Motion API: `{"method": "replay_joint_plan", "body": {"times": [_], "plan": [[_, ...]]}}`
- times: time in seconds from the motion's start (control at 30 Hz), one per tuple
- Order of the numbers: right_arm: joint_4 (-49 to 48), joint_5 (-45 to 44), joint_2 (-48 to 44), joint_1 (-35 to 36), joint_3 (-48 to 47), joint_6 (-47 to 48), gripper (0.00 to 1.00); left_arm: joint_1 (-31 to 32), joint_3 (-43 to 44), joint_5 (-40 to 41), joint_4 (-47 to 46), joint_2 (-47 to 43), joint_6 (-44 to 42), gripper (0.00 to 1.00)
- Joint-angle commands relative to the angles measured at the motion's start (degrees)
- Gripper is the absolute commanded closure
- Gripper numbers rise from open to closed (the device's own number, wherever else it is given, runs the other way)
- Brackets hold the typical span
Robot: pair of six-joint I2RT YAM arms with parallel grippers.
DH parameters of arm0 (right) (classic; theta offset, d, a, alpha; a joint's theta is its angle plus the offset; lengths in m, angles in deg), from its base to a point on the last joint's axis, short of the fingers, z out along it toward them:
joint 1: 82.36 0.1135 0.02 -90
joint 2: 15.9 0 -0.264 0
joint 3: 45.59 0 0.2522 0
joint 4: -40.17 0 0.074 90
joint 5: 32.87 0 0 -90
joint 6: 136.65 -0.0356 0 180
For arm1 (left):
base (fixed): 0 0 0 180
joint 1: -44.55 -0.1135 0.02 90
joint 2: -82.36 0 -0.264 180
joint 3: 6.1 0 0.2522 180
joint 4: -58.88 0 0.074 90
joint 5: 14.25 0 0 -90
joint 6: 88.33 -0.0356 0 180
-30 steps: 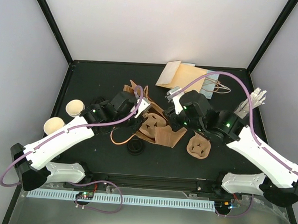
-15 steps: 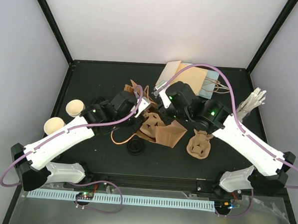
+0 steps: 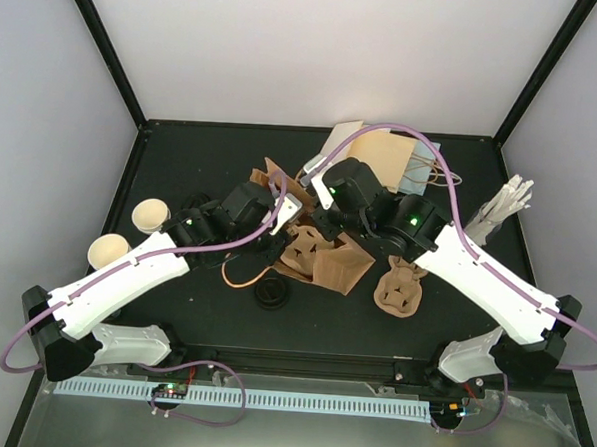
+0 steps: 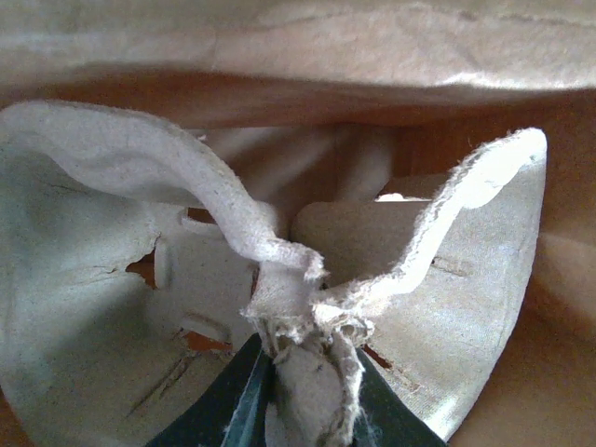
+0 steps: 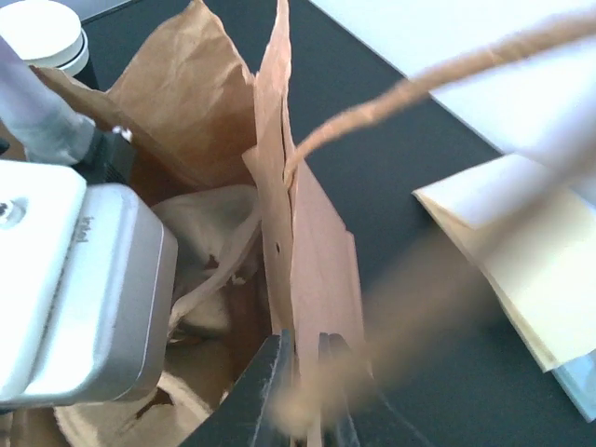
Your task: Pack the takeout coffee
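So, left gripper [image 4: 303, 377] clamped on the torn middle ridge of the pulp carrier [image 4: 84, 279] inside the paper bag [image 5: 317, 242], right gripper [image 5: 303, 389] pinching the bag's upright wall, far cup [image 3: 150, 214] and near cup [image 3: 108, 251] standing on the bench [image 3: 182, 157] at the left edge, well apart from the bag

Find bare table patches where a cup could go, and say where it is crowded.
Free: the table at its back left, between the cups and the envelopes; also its near strip in front of the lid. Crowded: the middle, round the bag, the carrier in it and another beside.
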Motion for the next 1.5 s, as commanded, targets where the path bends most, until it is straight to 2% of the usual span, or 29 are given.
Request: {"method": "replay_joint_plan", "body": {"times": [0.0,0.17,0.57,0.87,1.07,1.47], "plan": [[-4.80,-2.50,-2.85,-0.07,0.33,0.08,0.91,0.51,-0.92,-0.52,-0.86,-0.54,0.62,0.84],[-8.09,-2.26,-5.87,-0.09,2.40,-1.33,0.99,0.83,-2.98,-0.80,-1.28,-1.49,1.36,0.84],[-10.94,4.23,-8.67,-0.11,5.26,-5.93,0.99,1.63,-5.87,-1.34,-3.37,-0.85,6.03,0.84],[-15.84,9.80,-13.28,0.19,13.46,-4.02,0.99,2.69,-4.52,-2.21,-4.37,2.53,6.21,0.84],[-16.49,9.33,-14.31,0.29,14.64,-3.96,0.99,2.66,1.00,-0.11,-5.14,3.76,4.28,0.84],[-16.81,6.14,-14.51,0.29,14.17,-1.90,0.99,2.70,0.37,-2.22,-6.94,9.05,4.47,0.84]]}}
